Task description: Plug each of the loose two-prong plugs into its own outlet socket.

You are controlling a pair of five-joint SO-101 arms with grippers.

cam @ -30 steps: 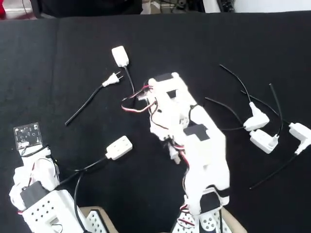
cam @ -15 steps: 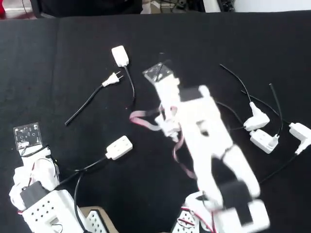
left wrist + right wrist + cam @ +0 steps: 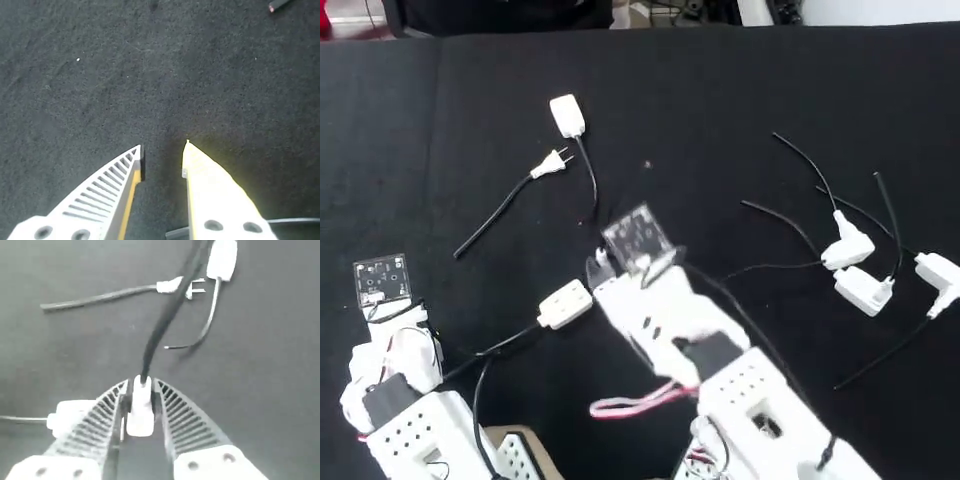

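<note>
Plug (image 3: 139, 415) sits pinched in the right gripper (image 3: 141, 382), seen from its wrist; left gripper (image 3: 163, 146) spread.

Bare black tablecloth (image 3: 720, 90) lies open from 12 to 2 o'clock; white sockets and cords (image 3: 860, 270) crowd 3 o'clock, a loose plug (image 3: 552, 162) and small socket (image 3: 567, 115) block 11 o'clock, and a corded socket (image 3: 565, 303) sits at 7 o'clock, just beside the right gripper (image 3: 140, 382) clamping its held plug (image 3: 140, 415)

The black table (image 3: 440, 120) carries a two-prong plug (image 3: 552, 163) just beside a white socket (image 3: 567, 115) on the far side. A second socket (image 3: 565, 304) lies nearer the arms, and well apart, white connectors (image 3: 847, 245) cluster among loose black cords (image 3: 800, 155).
</note>
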